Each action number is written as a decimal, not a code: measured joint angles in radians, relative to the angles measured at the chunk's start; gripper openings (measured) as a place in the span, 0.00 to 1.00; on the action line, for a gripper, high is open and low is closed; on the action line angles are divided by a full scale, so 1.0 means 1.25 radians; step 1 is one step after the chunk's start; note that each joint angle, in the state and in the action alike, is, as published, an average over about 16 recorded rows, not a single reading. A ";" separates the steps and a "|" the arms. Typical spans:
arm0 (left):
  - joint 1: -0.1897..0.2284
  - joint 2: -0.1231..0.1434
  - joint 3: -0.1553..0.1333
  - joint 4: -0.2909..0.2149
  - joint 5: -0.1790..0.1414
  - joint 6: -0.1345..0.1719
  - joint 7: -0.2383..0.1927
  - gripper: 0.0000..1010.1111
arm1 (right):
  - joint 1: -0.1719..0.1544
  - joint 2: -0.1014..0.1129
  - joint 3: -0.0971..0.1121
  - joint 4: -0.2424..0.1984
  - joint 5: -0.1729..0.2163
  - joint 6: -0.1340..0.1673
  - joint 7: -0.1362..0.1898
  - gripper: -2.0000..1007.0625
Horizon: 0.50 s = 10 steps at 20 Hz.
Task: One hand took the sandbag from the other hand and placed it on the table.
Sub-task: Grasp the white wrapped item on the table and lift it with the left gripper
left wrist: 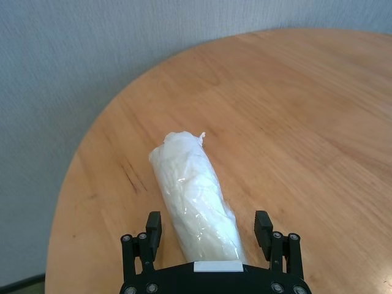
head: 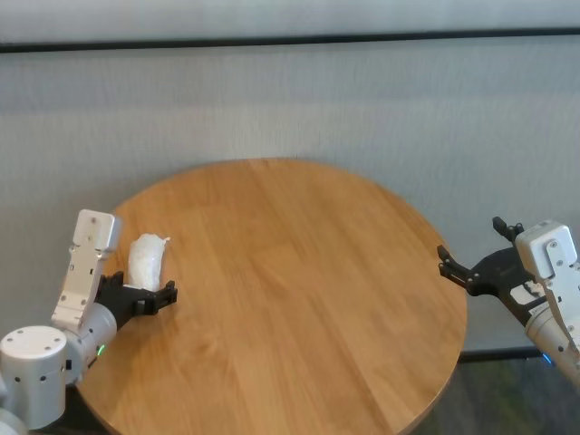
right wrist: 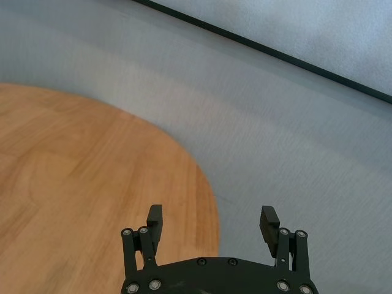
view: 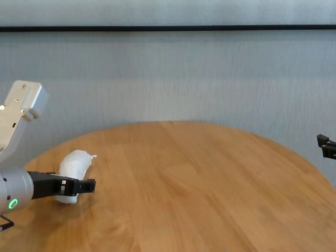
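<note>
The white sandbag (head: 147, 260) lies on the round wooden table (head: 299, 272) near its left edge, twisted tip pointing away from me. My left gripper (head: 140, 288), the green-lit one, is open around the bag's near end. In the left wrist view the sandbag (left wrist: 196, 196) runs between the fingers of that gripper (left wrist: 208, 220), with a gap on each side. From the chest the sandbag (view: 73, 165) rests on the wood behind the left gripper (view: 73, 186). My right gripper (head: 471, 243) hovers open and empty just off the table's right edge, shown too in its wrist view (right wrist: 211, 212).
Behind the table (view: 199, 178) runs a grey wall with a dark horizontal strip (head: 290, 41). The table's edge (right wrist: 205, 184) curves under the right gripper, with the grey wall beyond it.
</note>
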State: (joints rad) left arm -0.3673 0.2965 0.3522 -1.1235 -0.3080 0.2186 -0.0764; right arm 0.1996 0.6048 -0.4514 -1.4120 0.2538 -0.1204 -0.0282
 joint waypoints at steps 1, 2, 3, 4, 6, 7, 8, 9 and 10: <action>-0.002 -0.001 0.000 0.002 0.003 0.002 0.000 1.00 | 0.000 0.000 0.000 0.000 0.000 0.000 0.000 0.99; -0.003 -0.002 -0.001 0.004 0.005 0.004 0.000 1.00 | 0.000 0.000 0.000 0.000 0.000 0.000 0.000 0.99; -0.005 -0.003 -0.001 0.006 0.008 0.006 0.001 1.00 | 0.000 0.000 0.000 0.000 0.000 0.000 0.000 0.99; -0.006 -0.004 -0.001 0.006 0.011 0.008 0.001 1.00 | 0.000 0.000 0.000 0.000 0.000 0.000 0.000 0.99; -0.007 -0.005 -0.002 0.007 0.017 0.012 0.002 1.00 | 0.000 0.000 0.000 0.000 0.000 0.000 0.000 0.99; -0.007 -0.006 -0.002 0.006 0.020 0.015 0.003 1.00 | 0.000 0.000 0.000 0.000 0.000 0.000 0.000 0.99; -0.007 -0.006 -0.003 0.005 0.022 0.017 0.004 1.00 | 0.000 0.000 0.000 0.000 0.000 0.000 0.000 0.99; -0.007 -0.006 -0.003 0.004 0.025 0.020 0.005 1.00 | 0.000 0.000 0.000 0.000 0.000 0.000 0.000 0.99; -0.007 -0.006 -0.003 0.003 0.028 0.022 0.005 1.00 | 0.000 0.000 0.000 0.000 0.000 0.000 0.000 0.99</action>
State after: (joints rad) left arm -0.3766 0.2889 0.3480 -1.1204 -0.2736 0.2465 -0.0697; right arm 0.1996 0.6048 -0.4513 -1.4120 0.2538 -0.1204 -0.0282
